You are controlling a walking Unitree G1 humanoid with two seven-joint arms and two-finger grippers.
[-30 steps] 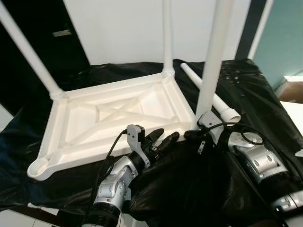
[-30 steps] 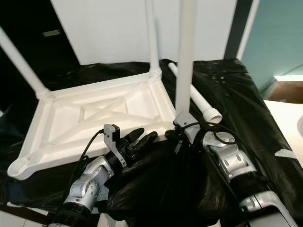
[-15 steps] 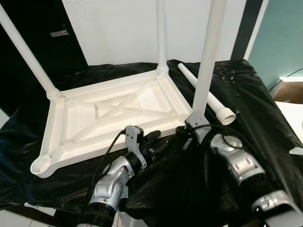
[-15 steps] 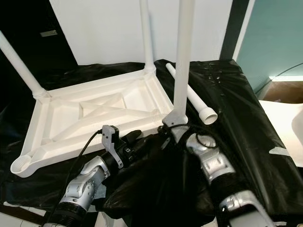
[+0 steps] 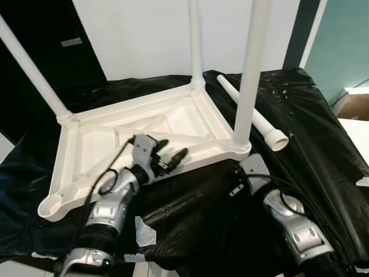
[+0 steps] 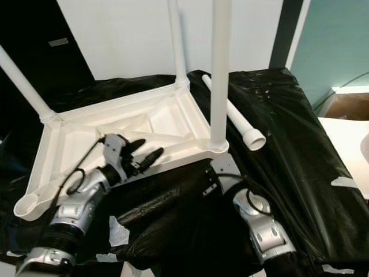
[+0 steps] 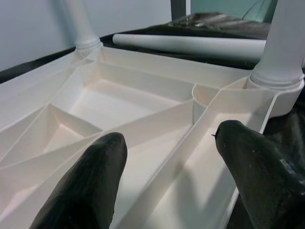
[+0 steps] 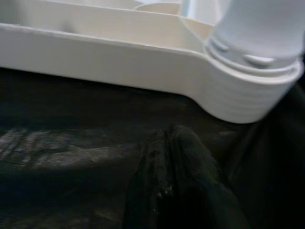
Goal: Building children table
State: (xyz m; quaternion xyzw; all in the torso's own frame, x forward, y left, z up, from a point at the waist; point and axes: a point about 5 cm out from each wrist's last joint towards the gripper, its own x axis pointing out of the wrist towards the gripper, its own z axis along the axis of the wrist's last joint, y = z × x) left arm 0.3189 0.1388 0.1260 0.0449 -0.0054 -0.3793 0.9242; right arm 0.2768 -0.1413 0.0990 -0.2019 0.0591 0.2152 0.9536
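Three white legs are standing up from the upturned white tabletop (image 5: 98,144), which is lying on black plastic sheeting (image 5: 311,133) that is covering the support beneath; their upper ends are running out of the frame. One leg (image 5: 31,69) is slanting up from the far-left corner, one (image 5: 196,40) is rising at the far-right corner, and the near-right leg (image 5: 251,69) is sitting in its round socket. The near-left socket (image 5: 51,205) is showing as an open cup with no leg in it. A fourth leg (image 5: 253,112), loose, is lying on the sheeting just right of the tabletop, its far end hard to follow. The left gripper (image 5: 170,157) is hovering over the tabletop's near rim, its two black fingers (image 7: 86,186) spread apart with nothing between them. The right gripper (image 8: 171,191) is moving low above the sheeting just near of the near-right socket, its fingers pressed together and gripping nothing. Crumpled sheeting is lying beneath the right arm's wrist.
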